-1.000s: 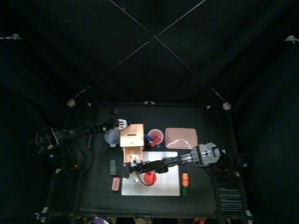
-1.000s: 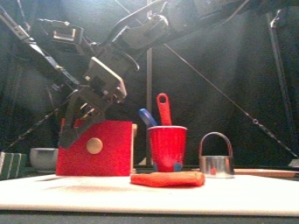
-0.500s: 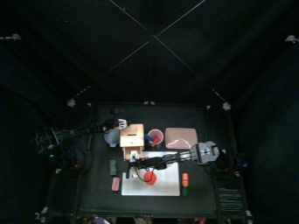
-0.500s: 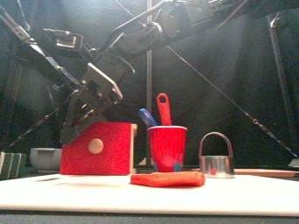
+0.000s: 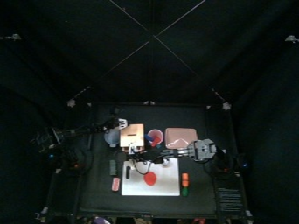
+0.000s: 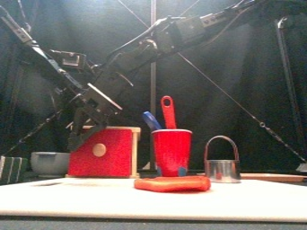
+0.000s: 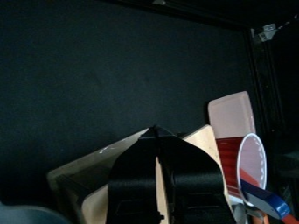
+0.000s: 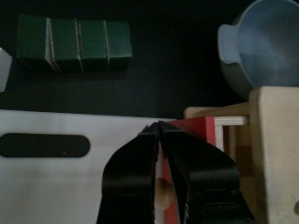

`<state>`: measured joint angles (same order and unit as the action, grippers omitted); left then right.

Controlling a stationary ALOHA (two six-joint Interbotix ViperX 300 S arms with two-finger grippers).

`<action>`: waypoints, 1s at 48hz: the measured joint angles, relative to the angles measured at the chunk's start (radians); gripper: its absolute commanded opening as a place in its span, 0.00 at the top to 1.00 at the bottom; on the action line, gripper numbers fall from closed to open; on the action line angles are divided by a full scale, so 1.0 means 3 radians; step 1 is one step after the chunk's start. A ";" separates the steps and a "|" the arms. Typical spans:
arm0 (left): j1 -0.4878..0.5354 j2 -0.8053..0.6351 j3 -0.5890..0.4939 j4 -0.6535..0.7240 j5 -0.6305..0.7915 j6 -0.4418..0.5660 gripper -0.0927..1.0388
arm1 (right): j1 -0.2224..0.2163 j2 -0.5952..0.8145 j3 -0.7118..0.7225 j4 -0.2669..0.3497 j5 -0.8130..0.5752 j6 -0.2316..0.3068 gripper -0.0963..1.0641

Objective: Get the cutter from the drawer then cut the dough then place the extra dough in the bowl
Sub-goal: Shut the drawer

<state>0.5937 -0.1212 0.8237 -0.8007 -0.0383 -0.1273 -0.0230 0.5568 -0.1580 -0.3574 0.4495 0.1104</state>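
Note:
The pale wooden box point(image 5: 135, 134) stands at the back left, its red drawer front point(image 6: 102, 153) out by a small gap. My right gripper point(image 8: 155, 131) reaches across from the right, shut and empty, its tips against the drawer front point(image 8: 201, 131). My left gripper point(image 7: 158, 133) is shut over the top of the box. The metal cutter point(image 6: 221, 162) stands on the white board point(image 5: 163, 190), right of the flat red dough point(image 5: 152, 178). The blue-grey bowl point(image 6: 48, 163) sits left of the box.
A red cup point(image 6: 171, 149) with a blue and a red knife stands right of the box, and the pink tray point(image 5: 179, 136) lies beyond it. A dark green sushi roll point(image 5: 114, 166) and a small red toy point(image 5: 114, 185) lie left of the board.
My right gripper has moved back and left from over the board to the drawer front. The drawer front has slid back toward the box.

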 measured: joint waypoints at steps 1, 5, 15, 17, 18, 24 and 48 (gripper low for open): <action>0.0000 0.0005 -0.0005 0.0000 0.0000 -0.0005 0.66 | -0.0005 0.0000 -0.0010 0.0000 0.0000 0.0000 0.48; 0.0000 0.0015 -0.0015 0.0000 0.0000 0.0000 0.66 | -0.0041 0.0015 -0.0036 0.0000 0.0010 0.0000 0.48; 0.0000 0.0148 -0.0112 0.0000 -0.0005 0.0005 0.66 | -0.0107 0.0031 -0.0077 -0.0005 0.0072 0.0000 0.48; 0.0000 0.0179 -0.0133 0.0005 -0.0005 0.0005 0.66 | -0.0118 0.0031 -0.0082 -0.0005 0.0077 0.0000 0.48; 0.0000 0.0194 -0.0148 0.0005 -0.0005 0.0005 0.66 | -0.0123 0.0031 -0.0082 0.0000 0.0082 0.0000 0.48; 0.0000 0.0266 -0.0220 0.0000 0.0031 0.0020 0.66 | -0.0143 0.0031 -0.0082 -0.0005 0.0097 -0.0005 0.48; 0.0005 0.0327 -0.0307 0.0010 0.0102 0.0015 0.66 | -0.0184 0.0031 -0.0082 0.0010 0.0102 0.0015 0.48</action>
<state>0.5952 -0.0230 0.7317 -0.7977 -0.0077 -0.1227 -0.0782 0.5660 -0.1825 -0.3543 0.4801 0.1150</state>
